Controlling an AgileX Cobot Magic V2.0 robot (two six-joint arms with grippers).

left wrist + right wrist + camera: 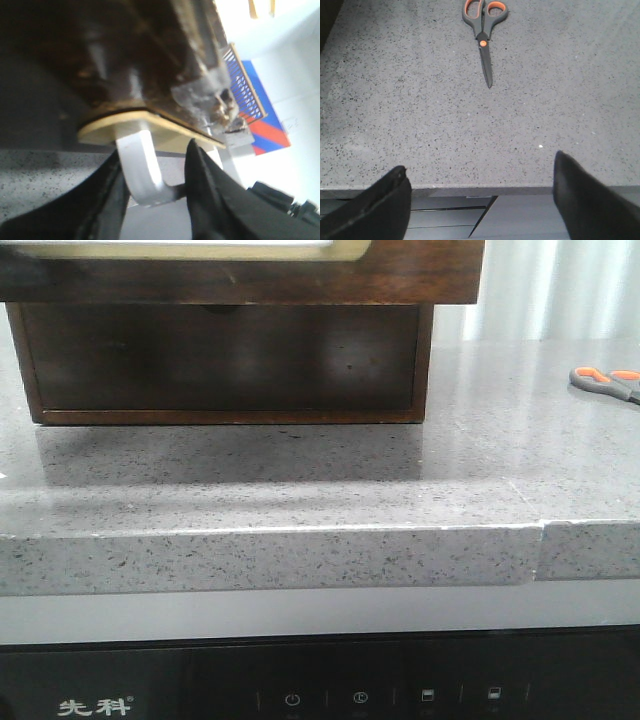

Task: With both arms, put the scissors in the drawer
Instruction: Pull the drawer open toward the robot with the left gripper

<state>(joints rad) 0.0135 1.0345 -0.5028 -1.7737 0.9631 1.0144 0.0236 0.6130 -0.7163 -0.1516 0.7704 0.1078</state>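
Left wrist view: left end effector (155,185) clamped on drawer (150,75) handle (145,172) | right end effector (480,200) apart, above countertop (420,125)

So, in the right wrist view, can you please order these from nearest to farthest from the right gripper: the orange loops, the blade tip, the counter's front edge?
Measured from the open right gripper:
1. front edge of the counter, directly by the fingers.
2. blade tip, further out on the counter, pointing back toward the gripper.
3. orange loops, the far end of the scissors.
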